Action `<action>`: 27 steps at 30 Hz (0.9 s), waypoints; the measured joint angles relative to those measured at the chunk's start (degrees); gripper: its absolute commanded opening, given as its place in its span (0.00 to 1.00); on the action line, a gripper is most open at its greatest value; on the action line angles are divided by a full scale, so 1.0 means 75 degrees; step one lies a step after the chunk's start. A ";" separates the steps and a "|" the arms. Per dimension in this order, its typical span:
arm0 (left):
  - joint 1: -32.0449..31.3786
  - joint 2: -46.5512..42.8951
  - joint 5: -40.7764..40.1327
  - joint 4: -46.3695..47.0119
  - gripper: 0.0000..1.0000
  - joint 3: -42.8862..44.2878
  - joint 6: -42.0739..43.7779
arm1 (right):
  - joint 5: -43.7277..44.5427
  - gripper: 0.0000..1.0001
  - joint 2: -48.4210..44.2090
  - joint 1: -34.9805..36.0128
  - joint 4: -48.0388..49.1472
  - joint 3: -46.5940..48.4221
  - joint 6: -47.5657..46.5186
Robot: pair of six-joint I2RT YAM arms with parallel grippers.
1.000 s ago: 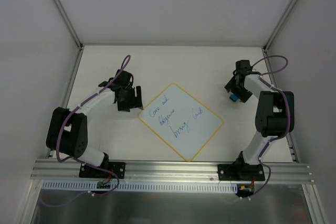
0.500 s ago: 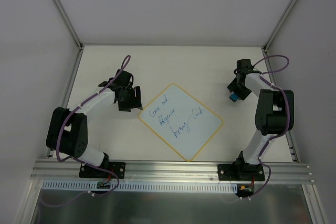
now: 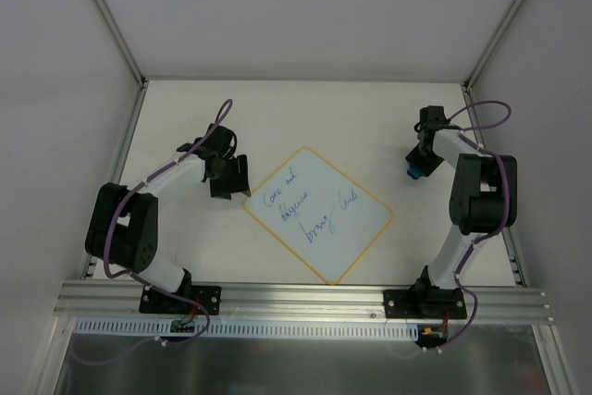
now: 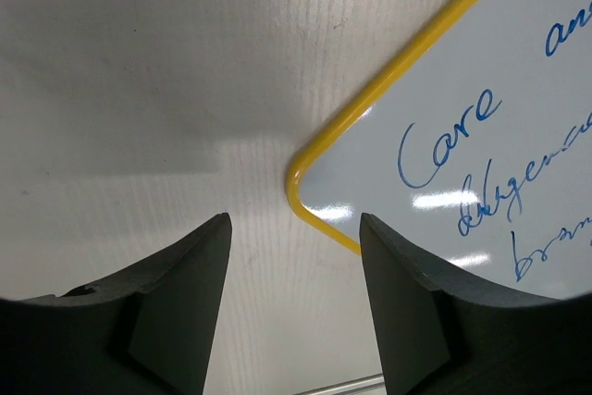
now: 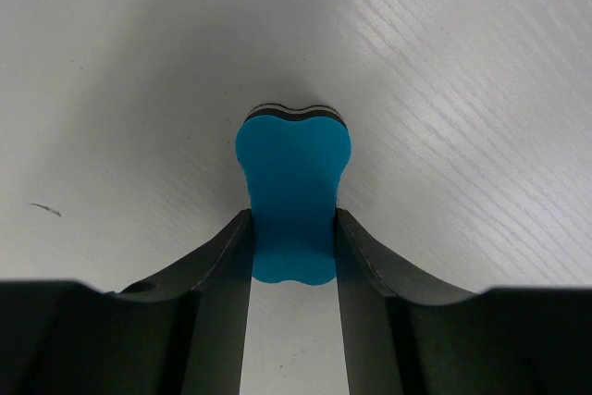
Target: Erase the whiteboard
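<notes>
Overhead view of a pale table (image 3: 185, 108) with 2 robot arms bolted at its near edge. 1 whiteboard (image 3: 318, 215), with a yellow border and rounded corners, lies flat in the middle of the table between the arms, turned so its corners point like a diamond. It carries 3 slanting lines of blue handwriting (image 3: 310, 210), none of it wiped.

The right gripper (image 3: 415, 167) reaches down near the right edge of the table, well apart from the board. Its 2 fingers press against both sides of the narrow waist of 1 blue eraser (image 5: 292, 182) (a bone-shaped block with a dark felt layer), probably to lift it as the wiping tool.

The left gripper (image 3: 229, 176) hangs over bare table just beside the board's left corner. Its jaws are spread with nothing between them, likely placed to steady the board during wiping.

Count: 2 arms, 2 grippers, 1 whiteboard, 1 eraser.
</notes>
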 measured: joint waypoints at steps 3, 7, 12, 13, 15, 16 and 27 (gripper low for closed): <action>0.0000 0.0125 -0.0003 0.0000 0.56 0.0000 0.0000 | 0.0006 0.16 -0.0006 -0.0015 0.0003 0.0000 -0.0032; -0.0003 0.0254 0.0000 -0.0003 0.56 0.0020 -0.0003 | 0.0038 0.06 -0.0122 0.0085 -0.0006 -0.0006 -0.0219; -0.0050 0.0522 -0.0012 0.0003 0.56 0.0067 -0.0003 | 0.0146 0.02 -0.0644 0.0874 0.0000 -0.0093 -0.0659; -0.0070 0.0583 -0.0012 0.0003 0.55 0.0073 -0.0003 | 0.0172 0.01 -0.0778 0.1148 -0.0003 -0.0105 -0.0766; -0.0117 0.0699 -0.0015 0.0006 0.51 0.0073 -0.0006 | 0.0195 0.00 -0.1011 0.1760 0.0029 -0.0105 -0.0994; -0.0117 0.0743 -0.0015 0.0003 0.49 0.0073 -0.0020 | 0.0189 0.00 -0.1102 0.2069 0.0044 -0.0105 -0.1113; -0.0134 0.1110 -0.0122 0.0070 0.25 0.0157 -0.0070 | -0.0300 0.00 -0.1230 0.4060 0.0099 -0.0361 -0.1737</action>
